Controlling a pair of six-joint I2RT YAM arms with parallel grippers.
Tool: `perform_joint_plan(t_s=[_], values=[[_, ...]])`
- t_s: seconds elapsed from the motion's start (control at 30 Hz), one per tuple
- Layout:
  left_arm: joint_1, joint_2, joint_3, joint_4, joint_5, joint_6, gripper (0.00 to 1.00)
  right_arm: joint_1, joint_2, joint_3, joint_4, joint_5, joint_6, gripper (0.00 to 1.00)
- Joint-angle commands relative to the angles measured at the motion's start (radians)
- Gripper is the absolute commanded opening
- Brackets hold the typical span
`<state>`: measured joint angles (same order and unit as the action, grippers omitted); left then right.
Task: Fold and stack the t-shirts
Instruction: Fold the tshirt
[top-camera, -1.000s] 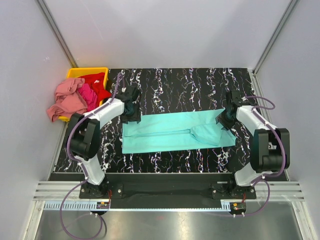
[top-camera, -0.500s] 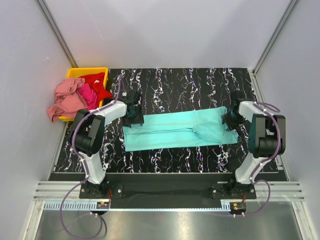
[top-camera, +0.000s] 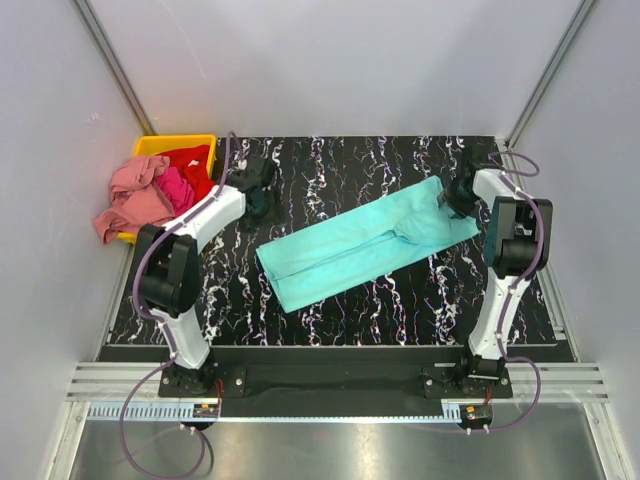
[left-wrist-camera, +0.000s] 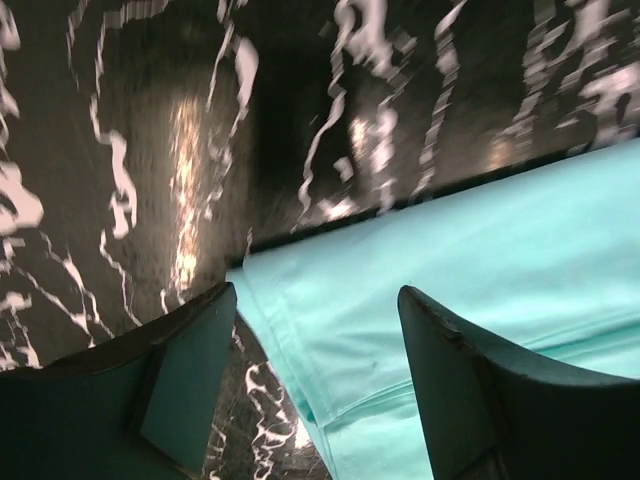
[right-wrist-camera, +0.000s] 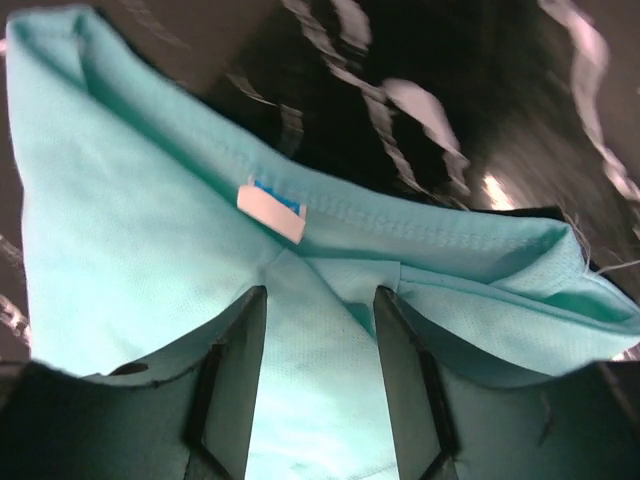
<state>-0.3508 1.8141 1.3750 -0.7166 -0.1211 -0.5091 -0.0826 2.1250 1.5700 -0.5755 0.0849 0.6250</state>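
Note:
The turquoise t-shirt lies folded into a long strip, slanting from the front left to the back right of the table. My right gripper is at its back-right end, and in the right wrist view the jaws are part open over bunched turquoise cloth near a white label. My left gripper hangs open behind the strip's left end. Between its fingers only the hem corner shows below, untouched. The salmon pink t-shirt, magenta t-shirt and red t-shirt are heaped at the bin.
The yellow bin stands at the back-left corner of the black marbled table, with the pink shirt spilling over its left rim. Grey walls with metal rails close in the left, right and back sides.
The right gripper has pulled the shirt's right end toward the back, swinging the strip from level to diagonal. The left gripper has let go, opened wider and drawn back toward the bin.

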Motion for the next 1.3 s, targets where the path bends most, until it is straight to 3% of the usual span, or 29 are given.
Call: perform_joint_plan(t_s=[0.0,0.07,0.17,0.33,0.47,0.63,0.67,0.83,0.93,0.97,1.1,1.2,1.27], values=[[-0.019,-0.055,0.062,0.026,0.084,0.075,0.72,-0.005,0.145,0.166,0.031,-0.175,-0.270,0.56],[-0.045,-0.049,0.053,0.043,0.115,0.092,0.71,-0.002,0.223,0.273,0.011,-0.246,-0.329,0.56],[-0.048,-0.015,0.052,0.022,0.155,0.122,0.71,-0.002,0.323,0.581,-0.076,-0.267,-0.398,0.57],[-0.001,0.043,0.056,-0.007,0.123,0.167,0.70,-0.002,0.320,0.751,-0.188,-0.284,-0.384,0.62],[0.030,0.114,0.067,-0.012,0.153,0.219,0.70,-0.003,0.128,0.546,-0.129,-0.267,-0.291,0.65],[0.029,0.168,0.045,-0.037,0.225,0.287,0.69,-0.008,-0.060,0.245,-0.020,-0.509,-0.138,0.70],[0.029,0.168,0.035,-0.038,0.225,0.290,0.69,-0.005,-0.129,0.119,0.009,-0.526,-0.078,0.70],[0.027,0.185,-0.007,-0.041,0.199,0.274,0.66,0.014,-0.296,-0.183,0.059,-0.463,0.019,0.67],[0.010,0.165,-0.052,-0.040,0.216,0.255,0.54,-0.006,-0.356,-0.277,0.049,-0.372,0.002,0.69],[0.007,0.156,-0.065,-0.034,0.224,0.248,0.43,-0.019,-0.364,-0.310,0.061,-0.369,-0.014,0.69],[-0.010,0.079,-0.137,-0.040,0.204,0.219,0.22,-0.112,-0.378,-0.373,0.176,-0.419,-0.030,0.70],[-0.019,0.016,-0.189,-0.046,0.167,0.201,0.11,-0.152,-0.361,-0.363,0.218,-0.422,-0.053,0.70],[-0.024,-0.015,-0.212,-0.056,0.124,0.185,0.10,-0.187,-0.320,-0.334,0.235,-0.427,-0.065,0.71]])
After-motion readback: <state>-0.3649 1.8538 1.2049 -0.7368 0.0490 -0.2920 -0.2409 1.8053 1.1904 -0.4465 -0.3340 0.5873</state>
